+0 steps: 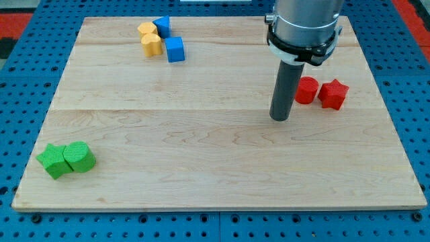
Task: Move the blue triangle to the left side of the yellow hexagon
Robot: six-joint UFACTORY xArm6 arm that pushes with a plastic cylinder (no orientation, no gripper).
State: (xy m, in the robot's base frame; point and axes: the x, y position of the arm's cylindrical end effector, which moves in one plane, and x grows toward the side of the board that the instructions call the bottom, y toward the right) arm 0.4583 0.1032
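The board (pixel 215 154) is pale wood with fine lengthwise grain and faint seams between its planks. Around it lies a blue base (pixel 27 40) dotted with a regular grid of dark holes; a red patch (pixel 413 13) shows at 1 o'clock.

At 11 o'clock the yellow hexagon (pixel 146 29) and yellow heart (pixel 152 45) are orange-yellow. The blue triangle (pixel 162 27) and blue cube (pixel 175 49) are bright blue, darker on their shaded sides.

At 3 o'clock the red cylinder (pixel 307 90) and red star (pixel 333 94) are plain red.

At 8 o'clock the two green blocks (pixel 66 160) are bright green with fine ribbed lines.

The rod is dark grey down to my tip (pixel 279 119), under a silver collar (pixel 302 27) banded in black and white.
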